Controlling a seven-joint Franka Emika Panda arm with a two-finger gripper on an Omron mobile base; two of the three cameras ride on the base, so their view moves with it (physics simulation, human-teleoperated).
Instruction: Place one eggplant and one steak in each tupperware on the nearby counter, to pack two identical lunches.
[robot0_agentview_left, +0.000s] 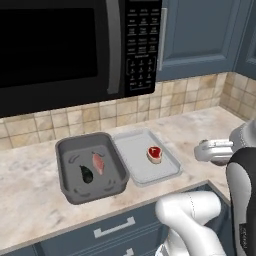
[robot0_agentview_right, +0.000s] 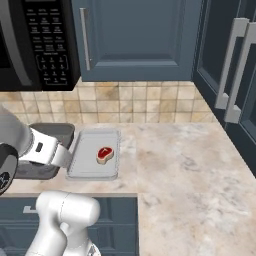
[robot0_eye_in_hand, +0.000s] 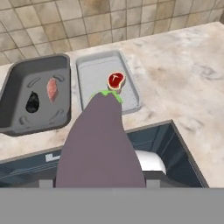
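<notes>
A: Purple eggplant (robot0_eye_in_hand: 99, 144), green cap forward, is clamped in the gripper (robot0_eye_in_hand: 99, 183), off the counter's (robot0_agentview_left: 30, 195) front edge.

B: Dark tub (robot0_agentview_left: 67, 185) holds eggplant and steak; pale tray (robot0_agentview_left: 135, 172) holds one steak (robot0_agentview_left: 155, 154).

eggplant (robot0_eye_in_hand: 99, 144) base cut off, gripper fingertips hidden behind it

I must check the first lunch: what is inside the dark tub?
Inside the dark tub lie one eggplant and one steak, side by side. Nothing covers them.
</notes>
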